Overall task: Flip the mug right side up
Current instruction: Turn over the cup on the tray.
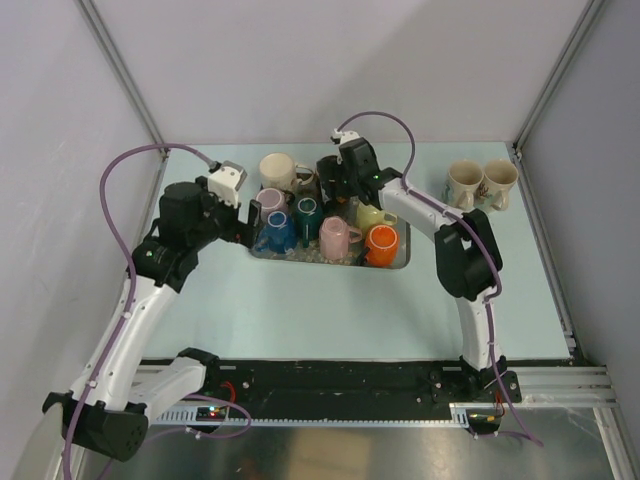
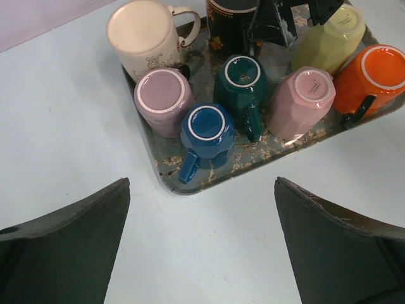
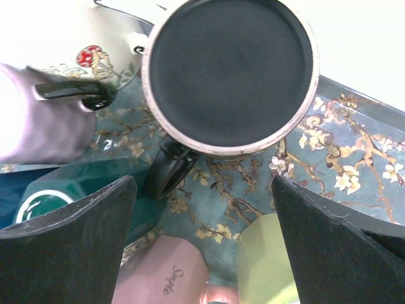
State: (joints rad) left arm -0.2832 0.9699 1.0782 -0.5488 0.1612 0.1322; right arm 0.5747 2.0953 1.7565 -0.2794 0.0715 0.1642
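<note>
The black mug [image 3: 231, 69] stands bottom-up on the floral tray [image 3: 354, 158], upper centre of the right wrist view. The right gripper [image 3: 202, 190] hangs over it, 2 fingers spread, holding nothing. The left gripper [image 2: 202, 190] is open too, clear of the tray. Grasp and flip both remain.
</note>
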